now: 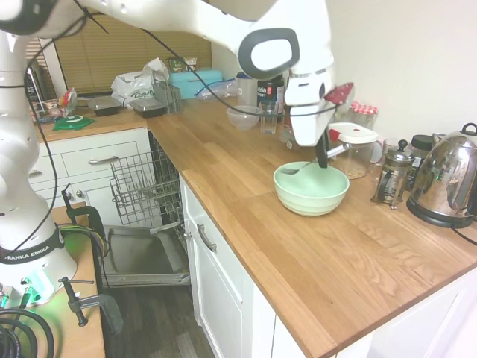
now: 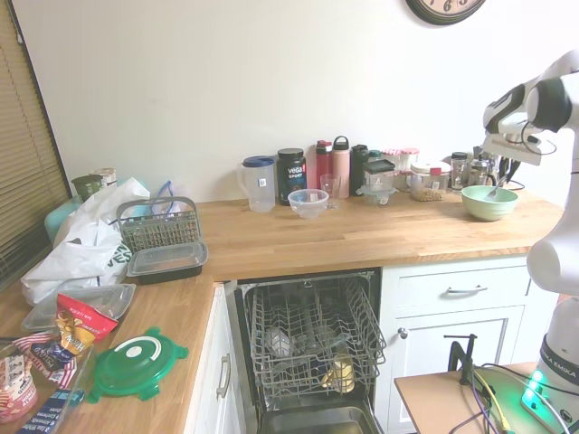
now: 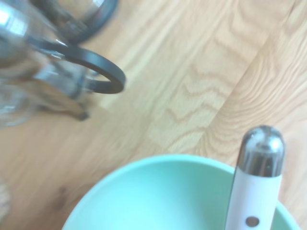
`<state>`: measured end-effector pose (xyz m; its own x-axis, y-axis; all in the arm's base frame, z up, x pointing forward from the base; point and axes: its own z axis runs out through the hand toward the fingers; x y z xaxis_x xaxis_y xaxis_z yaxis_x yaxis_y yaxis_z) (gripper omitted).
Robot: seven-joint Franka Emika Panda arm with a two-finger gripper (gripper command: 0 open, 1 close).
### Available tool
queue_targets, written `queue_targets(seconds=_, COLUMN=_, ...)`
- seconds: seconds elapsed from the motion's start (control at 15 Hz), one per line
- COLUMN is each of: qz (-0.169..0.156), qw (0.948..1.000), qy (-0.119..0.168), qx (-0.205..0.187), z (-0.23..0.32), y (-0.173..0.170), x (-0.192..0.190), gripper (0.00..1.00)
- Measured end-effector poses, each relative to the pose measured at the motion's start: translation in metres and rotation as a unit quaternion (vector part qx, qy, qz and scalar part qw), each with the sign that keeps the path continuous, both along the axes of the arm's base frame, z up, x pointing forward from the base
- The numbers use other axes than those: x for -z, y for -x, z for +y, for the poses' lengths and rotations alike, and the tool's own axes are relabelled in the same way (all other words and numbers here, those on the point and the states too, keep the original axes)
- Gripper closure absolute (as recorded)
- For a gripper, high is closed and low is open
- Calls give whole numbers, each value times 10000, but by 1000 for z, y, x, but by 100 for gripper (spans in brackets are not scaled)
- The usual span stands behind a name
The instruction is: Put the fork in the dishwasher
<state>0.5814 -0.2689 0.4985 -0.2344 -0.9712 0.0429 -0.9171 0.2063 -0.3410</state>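
The fork (image 1: pixel 299 167) is a slim white-handled utensil lying slanted over the mint-green bowl (image 1: pixel 311 195) on the wooden counter. Its head reaches the bowl's left rim and its handle runs up to my gripper (image 1: pixel 322 158). The dark fingers are above the bowl and look closed on the handle. From the other side, the fork (image 2: pixel 494 191) slopes from my gripper (image 2: pixel 503 174) down into the bowl (image 2: pixel 488 204). A silver-tipped handle (image 3: pixel 256 182) shows over the bowl in the wrist view. The dishwasher (image 1: pixel 146 186) stands open under the counter with its wire rack (image 2: pixel 312 339) pulled out.
A French press (image 1: pixel 393 177), a steel kettle (image 1: pixel 446 183) and a lidded jar (image 1: pixel 355 149) stand close behind the bowl. Bottles, a glass bowl (image 2: pixel 308 202) and a jug (image 2: pixel 259 183) line the wall. A cutlery basket (image 2: pixel 159 224), containers and bags sit further along the counter.
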Motion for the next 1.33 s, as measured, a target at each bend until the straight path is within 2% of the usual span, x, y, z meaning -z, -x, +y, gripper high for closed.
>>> queue_targets(seconds=0.2, qz=-407, qw=9969, qy=25, qx=-669, z=19, y=48, x=-37, gripper=100)
queue_targets(seconds=0.47, qz=-466, qw=9855, qy=217, qx=-1616, z=63, y=113, x=-52, gripper=100)
queue_targets(seconds=0.6, qz=-345, qw=9762, qy=495, qx=-2081, z=108, y=137, x=-49, gripper=100)
queue_targets(seconds=0.73, qz=-210, qw=9609, qy=961, qx=-2588, z=171, y=156, x=-37, gripper=100)
queue_targets(seconds=0.87, qz=40, qw=9418, qy=1408, qx=-3054, z=246, y=178, x=-12, gripper=100)
queue_targets(seconds=1.0, qz=370, qw=9183, qy=1831, qx=-3492, z=332, y=213, x=35, gripper=100)
queue_targets(seconds=1.07, qz=535, qw=9044, qy=2022, qx=-3720, z=372, y=236, x=65, gripper=100)
queue_targets(seconds=1.2, qz=740, qw=8688, qy=2512, qx=-4202, z=438, y=269, x=107, gripper=100)
queue_targets(seconds=1.27, qz=838, qw=8549, qy=2662, qx=-4374, z=455, y=277, x=120, gripper=100)
queue_targets(seconds=1.33, qz=948, qw=8445, qy=2765, qx=-4488, z=467, y=282, x=133, gripper=100)
